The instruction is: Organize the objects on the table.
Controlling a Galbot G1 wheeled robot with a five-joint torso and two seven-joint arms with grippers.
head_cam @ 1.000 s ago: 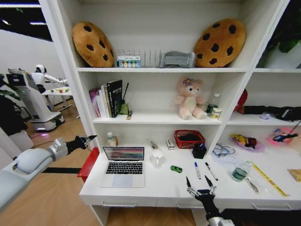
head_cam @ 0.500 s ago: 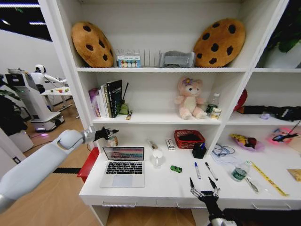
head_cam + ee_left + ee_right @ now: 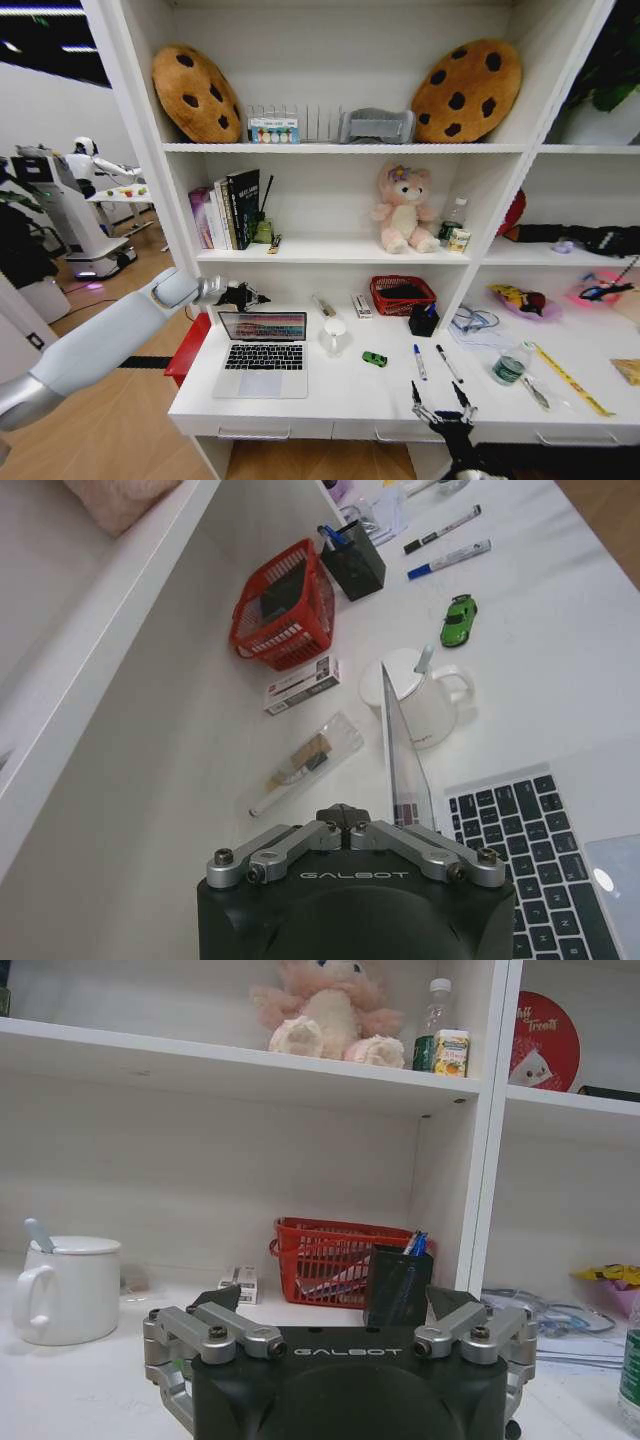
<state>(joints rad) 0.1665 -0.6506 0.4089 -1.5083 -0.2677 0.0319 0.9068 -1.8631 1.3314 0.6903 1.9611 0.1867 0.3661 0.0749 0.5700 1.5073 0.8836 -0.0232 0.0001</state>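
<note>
Step in hand, as judged: the approach stage, nothing grasped or sorted yet.

Left gripper [image 3: 245, 295]: reached out over the back left of the table [image 3: 300, 395], just behind the top edge of the laptop [image 3: 264, 352] screen. Fingers drawn together at their tips, holding nothing.

Right gripper [image 3: 443, 405]: low at the table's front edge, below the pens, fingers spread apart, empty.

Task items on the table:
- Laptop, silver: one, open, at the left.
- Toy car, green [image 3: 375, 358]: one, mid-table, between the mug and the pens.
- Pens, dark-capped [image 3: 434, 362]: two, lying side by side, right of the toy car.

Also present:
- Mug, white, with spoon [image 3: 335, 335]: one, just right of the laptop screen.
- Mesh basket, red [image 3: 402, 295]: one, at the back wall.
- Pen holder, black [image 3: 424, 320]: one, beside the basket.
- Small box [image 3: 302, 684]: one, left of the basket.
- Clear sleeve holding a brush-like item [image 3: 305, 764]: one, behind the laptop.

Next move, as judged: if the laptop is the target, the left fingers must open and settle on the lid's top edge; the mug stands close and could be knocked.
</note>
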